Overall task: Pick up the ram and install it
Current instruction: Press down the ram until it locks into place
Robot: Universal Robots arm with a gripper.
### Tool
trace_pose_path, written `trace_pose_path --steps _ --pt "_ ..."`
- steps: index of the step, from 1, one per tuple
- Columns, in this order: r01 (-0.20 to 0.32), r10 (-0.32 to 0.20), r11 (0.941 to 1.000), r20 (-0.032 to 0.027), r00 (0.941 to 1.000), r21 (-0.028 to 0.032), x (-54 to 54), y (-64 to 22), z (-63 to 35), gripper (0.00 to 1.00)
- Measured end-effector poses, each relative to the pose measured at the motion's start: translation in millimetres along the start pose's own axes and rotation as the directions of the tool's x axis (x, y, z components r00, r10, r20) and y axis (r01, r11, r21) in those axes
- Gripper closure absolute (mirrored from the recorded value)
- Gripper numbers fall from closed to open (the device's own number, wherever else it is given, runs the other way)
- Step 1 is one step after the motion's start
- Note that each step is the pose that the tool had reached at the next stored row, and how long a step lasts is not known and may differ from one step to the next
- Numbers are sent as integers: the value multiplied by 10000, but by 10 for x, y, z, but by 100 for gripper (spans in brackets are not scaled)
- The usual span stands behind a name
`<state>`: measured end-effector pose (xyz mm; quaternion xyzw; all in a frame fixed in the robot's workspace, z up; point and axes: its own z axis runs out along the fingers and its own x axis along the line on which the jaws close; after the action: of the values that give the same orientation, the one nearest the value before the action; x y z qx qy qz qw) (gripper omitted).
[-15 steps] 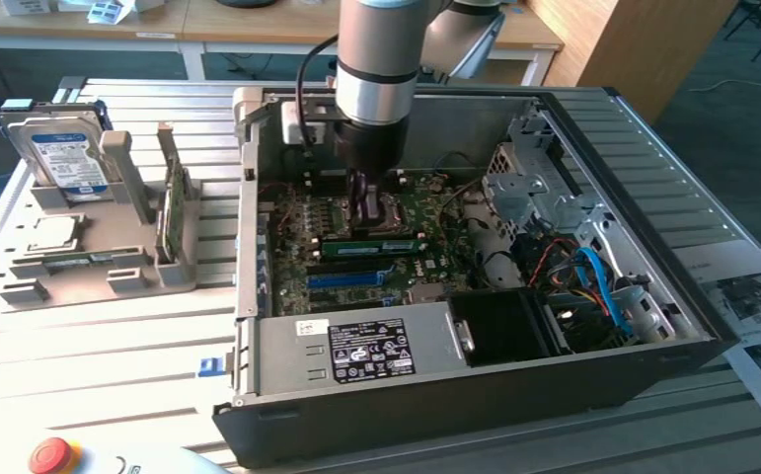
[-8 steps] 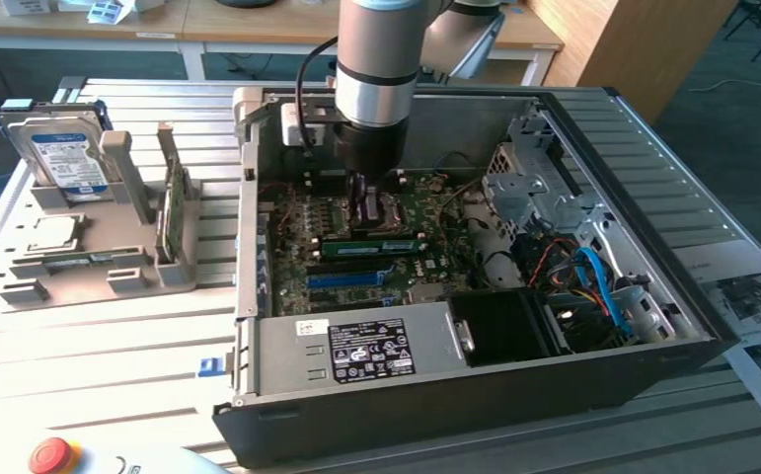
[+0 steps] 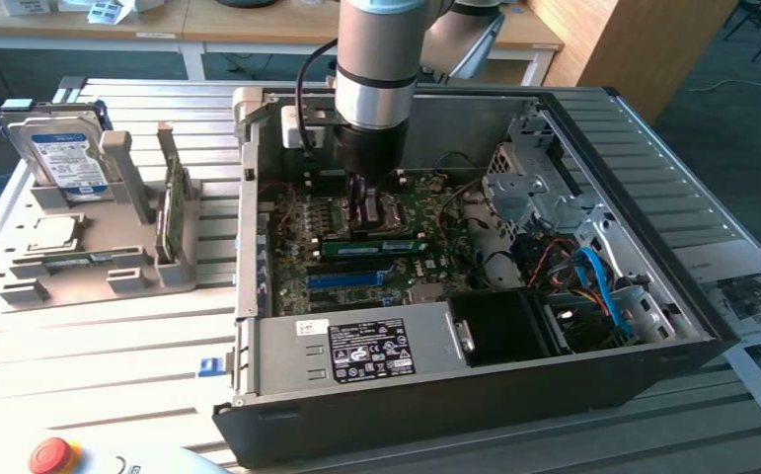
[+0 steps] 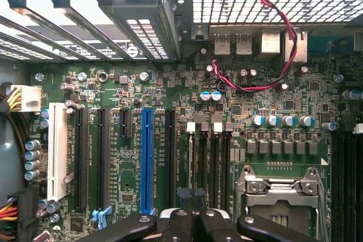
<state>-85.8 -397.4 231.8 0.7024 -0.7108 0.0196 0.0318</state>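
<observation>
My gripper (image 3: 365, 209) is down inside the open computer case, with its fingers shut together and nothing held between them. Its tips are at the motherboard (image 3: 414, 212), right beside a green ram stick (image 3: 377, 240) that lies seated along a slot. In the wrist view the shut gripper (image 4: 193, 224) points along two long dark slots with white clips (image 4: 190, 126), between the blue slot (image 4: 147, 160) and the processor socket (image 4: 279, 188). Whether the tips touch the ram I cannot tell. Another narrow green board (image 3: 168, 212) stands on edge in the grey holder.
The grey holder (image 3: 156, 272) at the exterior view's left also carries a hard drive (image 3: 64, 158) and a small square chip (image 3: 51, 234). The case walls (image 3: 394, 400), drive cage (image 3: 532, 188), loose cables (image 3: 597, 281) and a red-black wire (image 4: 255, 86) crowd the arm. A red button (image 3: 51, 454) sits at the front.
</observation>
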Motion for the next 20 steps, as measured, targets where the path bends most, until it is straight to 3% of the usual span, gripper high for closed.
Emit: trace_pose_path --steps 20 --pt "0 0 10000 1 10000 1 -1 -1 43 90"
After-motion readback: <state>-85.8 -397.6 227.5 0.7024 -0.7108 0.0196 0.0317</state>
